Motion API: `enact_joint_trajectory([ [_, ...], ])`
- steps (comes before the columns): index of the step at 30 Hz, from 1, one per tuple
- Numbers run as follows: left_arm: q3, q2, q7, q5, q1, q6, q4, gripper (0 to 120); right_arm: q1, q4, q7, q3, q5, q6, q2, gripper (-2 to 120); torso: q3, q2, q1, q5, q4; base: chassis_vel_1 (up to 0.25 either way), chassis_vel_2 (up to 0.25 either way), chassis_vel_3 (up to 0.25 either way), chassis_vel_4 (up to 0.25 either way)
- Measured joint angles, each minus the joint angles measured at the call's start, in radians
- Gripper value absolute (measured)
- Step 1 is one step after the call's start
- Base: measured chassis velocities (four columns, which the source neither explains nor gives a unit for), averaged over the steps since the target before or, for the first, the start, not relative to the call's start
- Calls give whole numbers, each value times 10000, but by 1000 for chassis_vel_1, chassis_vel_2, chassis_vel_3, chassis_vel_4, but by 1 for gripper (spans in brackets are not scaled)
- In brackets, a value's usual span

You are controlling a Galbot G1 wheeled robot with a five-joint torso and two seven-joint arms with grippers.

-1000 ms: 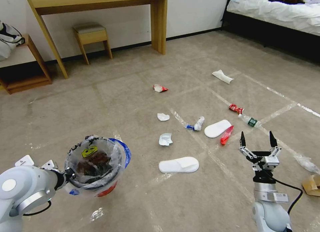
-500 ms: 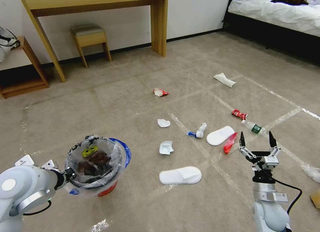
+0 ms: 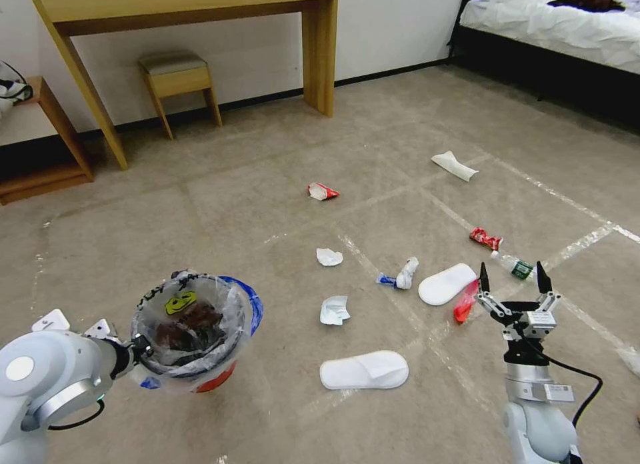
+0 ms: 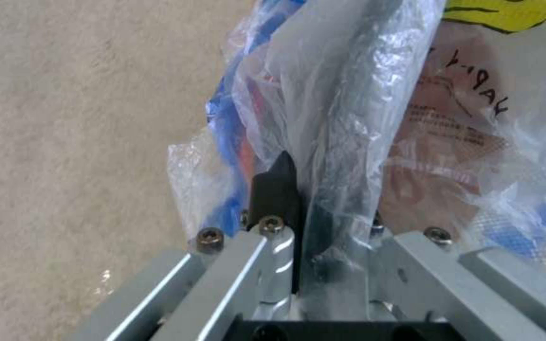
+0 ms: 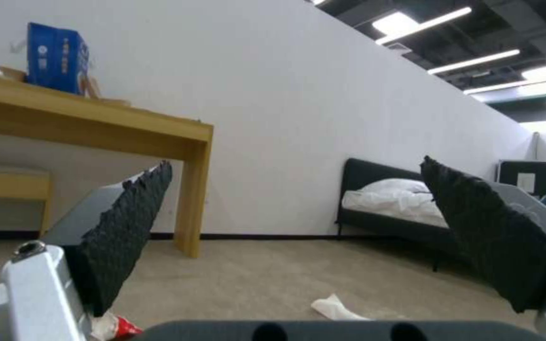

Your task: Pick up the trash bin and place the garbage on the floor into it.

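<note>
The trash bin (image 3: 193, 331), a small red bucket lined with clear plastic and marked with a yellow smiley, hangs just above the floor (image 3: 267, 151) at lower left. My left gripper (image 3: 137, 349) is shut on its rim; the left wrist view shows a black finger (image 4: 276, 184) pinching rim and bag (image 4: 349, 94). My right gripper (image 3: 512, 269) is held open and empty at lower right, over a red wrapper (image 3: 465, 303). Garbage lies ahead: two white slippers (image 3: 365, 371) (image 3: 448, 283), crumpled paper (image 3: 333, 309), a small bottle (image 3: 515, 265) and another red wrapper (image 3: 323, 191).
A wooden desk (image 3: 187, 4) with a stool (image 3: 177, 77) under it stands at the far wall, and a low shelf (image 3: 40, 137) is at far left. A bed (image 3: 553, 24) with a dark frame fills the far right. Open carpet lies between bin and litter.
The whole picture has slid down and the litter sits closer, so the camera has moved forward. Both arms keep their pose, with the bin held and the right gripper open.
</note>
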State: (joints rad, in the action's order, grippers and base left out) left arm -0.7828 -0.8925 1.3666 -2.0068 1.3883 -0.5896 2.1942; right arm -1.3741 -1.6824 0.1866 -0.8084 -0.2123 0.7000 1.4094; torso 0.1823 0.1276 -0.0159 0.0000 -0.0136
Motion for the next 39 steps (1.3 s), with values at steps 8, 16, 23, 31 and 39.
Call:
enact_joint_trajectory([
  [8, 12, -32, -15, 0, -43, 0, -17, 4, 177, 247, 232, 38, 165, 137, -163, 100, 2, 0, -1, 2, 0, -77, 75, 61, -72],
  [16, 6, 34, -16, -3, -20, 0, 0, 4, 426, 533, 1083, 209, 212, 154, -883, 100, -1, 0, 2, 0, 0, 0, 0, 0, 0],
  [23, -14, 29, -24, 8, 50, -2, 114, 4, 664, 1215, 4120, 1158, -341, -150, -3755, 100, 0, 0, 2, 0, 1, 0, 0, 0, 0],
  [31, 27, -108, -51, 58, 70, -23, 199, 4, 1042, 1317, 5701, 2640, -331, -557, -5484, 100, 0, 0, 1, 0, 2, 0, 0, 0, 0],
  [39, 291, 127, -184, 51, -196, -28, 14, 4, 1876, 1341, 5832, 4889, -358, -944, -7111, 100, 1, -1, 1, 2, 7, 0, 0, 0, 0],
])
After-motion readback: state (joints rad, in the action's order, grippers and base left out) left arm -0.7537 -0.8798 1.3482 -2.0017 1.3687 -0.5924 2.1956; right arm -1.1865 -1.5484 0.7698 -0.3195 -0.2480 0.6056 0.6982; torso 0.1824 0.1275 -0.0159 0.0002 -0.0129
